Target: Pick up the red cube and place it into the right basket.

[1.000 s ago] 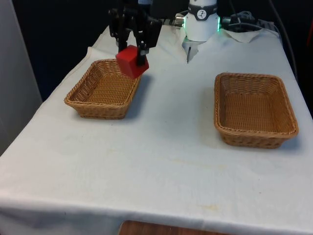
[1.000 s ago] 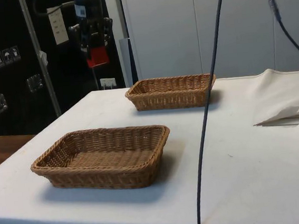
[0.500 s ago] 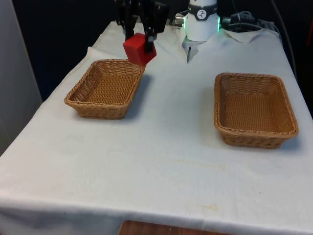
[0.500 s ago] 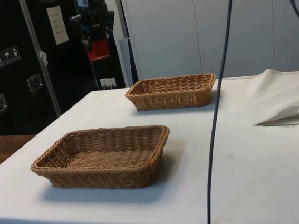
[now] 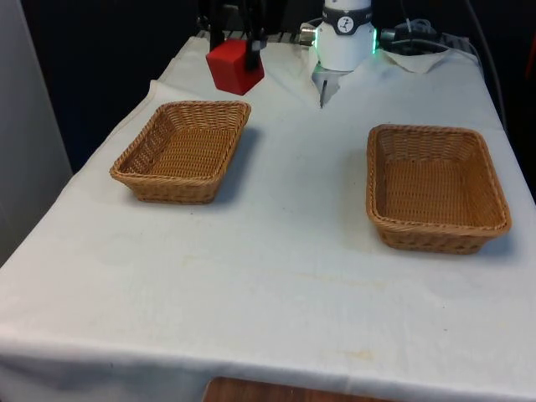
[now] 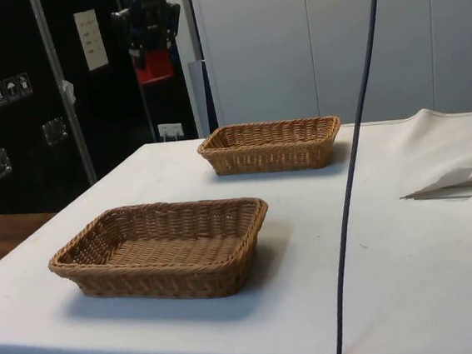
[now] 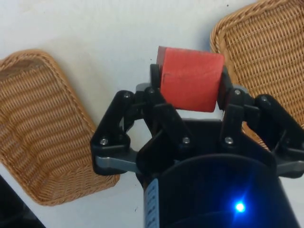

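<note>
White cloth over a long table, black curtains behind. Front view: gripper high above the far end, clamped on the red cube, well above the cloth. Below and just forward of the fingers, the wicker basket on the front view's left; well off to the fingers' other side, the second wicker basket on the front view's right. Both baskets empty.

Side view: pale wall panels and dark cabinets for backdrop, a black cable hanging across the foreground. Gripper high and to the left of the far basket, red cube pinched at the fingertips and clear of everything below; near basket well apart from the fingers.

Wrist view: fingers closed onto opposite faces of the red cube, open only by the cube's width — a firm, square hold with the cube sticking out past the tips. Bare cloth directly beneath the cube, one wicker basket to one side of the fingers and another wicker basket to the other.

Step in hand, by the look of it: carry, with the cube lifted and not yet over its target. Next move: a level sweep across to the right basket, a stop above its middle, a drop low enough to clear the rim — then release.
</note>
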Motion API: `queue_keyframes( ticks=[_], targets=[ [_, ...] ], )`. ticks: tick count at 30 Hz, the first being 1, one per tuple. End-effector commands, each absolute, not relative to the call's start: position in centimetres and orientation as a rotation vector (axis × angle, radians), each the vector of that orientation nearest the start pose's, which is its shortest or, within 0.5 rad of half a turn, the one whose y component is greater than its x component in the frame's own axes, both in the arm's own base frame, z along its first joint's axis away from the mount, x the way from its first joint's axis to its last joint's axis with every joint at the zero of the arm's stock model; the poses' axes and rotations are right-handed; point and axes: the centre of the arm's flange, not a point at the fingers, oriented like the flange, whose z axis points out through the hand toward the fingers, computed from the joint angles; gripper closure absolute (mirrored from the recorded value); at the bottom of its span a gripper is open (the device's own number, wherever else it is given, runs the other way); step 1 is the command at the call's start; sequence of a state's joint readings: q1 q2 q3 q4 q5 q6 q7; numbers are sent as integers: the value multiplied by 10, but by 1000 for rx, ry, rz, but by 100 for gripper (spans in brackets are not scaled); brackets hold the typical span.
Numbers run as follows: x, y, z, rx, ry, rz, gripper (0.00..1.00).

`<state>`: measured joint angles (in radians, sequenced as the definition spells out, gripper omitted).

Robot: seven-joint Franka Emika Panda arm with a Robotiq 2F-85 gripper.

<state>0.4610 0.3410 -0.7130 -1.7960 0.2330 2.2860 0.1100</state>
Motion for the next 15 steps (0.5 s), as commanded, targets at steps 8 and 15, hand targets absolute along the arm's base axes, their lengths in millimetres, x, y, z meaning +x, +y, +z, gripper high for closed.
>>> queue_keyframes(
  ticks=[8, 15],
  targets=[
    [637, -115, 425, -3089, 598, -405, 96],
    [638, -113, 425, -3100, 527, -415, 96]
  ],
)
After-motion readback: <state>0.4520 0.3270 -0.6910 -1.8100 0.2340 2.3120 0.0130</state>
